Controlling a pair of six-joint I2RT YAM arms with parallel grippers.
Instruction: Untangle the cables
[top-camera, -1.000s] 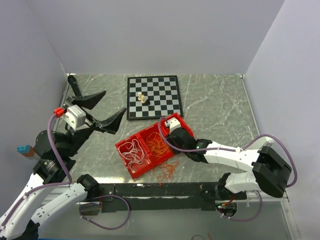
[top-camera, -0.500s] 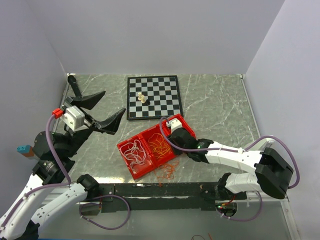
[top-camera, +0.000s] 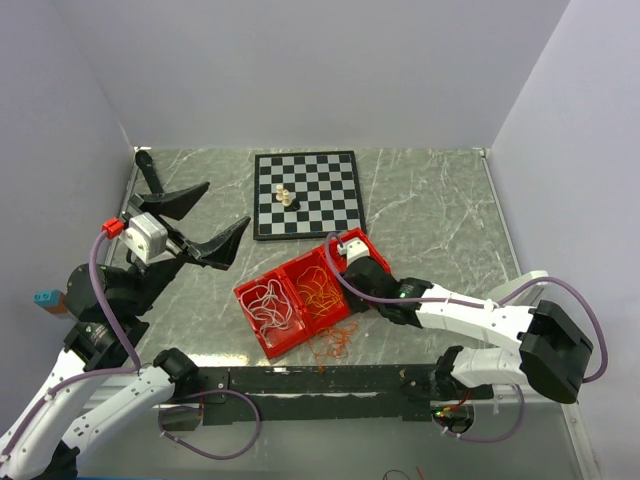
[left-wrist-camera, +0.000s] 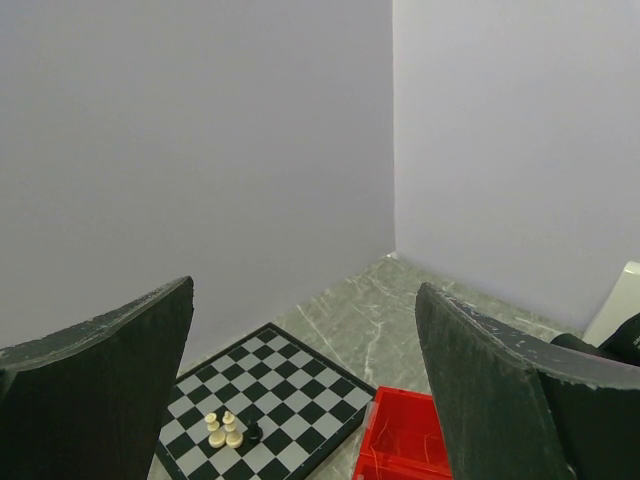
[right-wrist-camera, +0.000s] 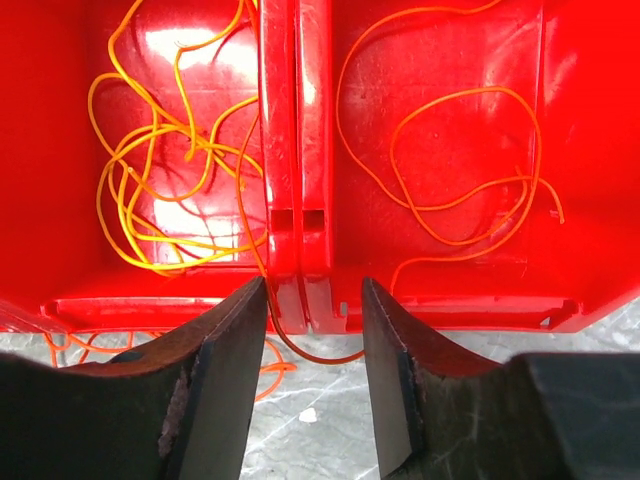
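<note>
Two red bins (right-wrist-camera: 297, 120) with orange cables (right-wrist-camera: 160, 160)

Light: bright, even, diffuse; faint shadows on bench (top-camera: 430, 210).
Glare: white patches on red tray (right-wrist-camera: 295, 150) floor, upper left of right wrist view.
Focus: left claw (left-wrist-camera: 303, 290) soft, dark, lower corners.

Glossy red plastic bins (right-wrist-camera: 298, 120), matt marble-look tbl (top-camera: 430, 210)

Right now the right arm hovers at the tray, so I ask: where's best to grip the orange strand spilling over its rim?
Probably where the strand loops just outside the rim, from above, fingers astride: there it runs single, clear of the tangle inside.
</note>
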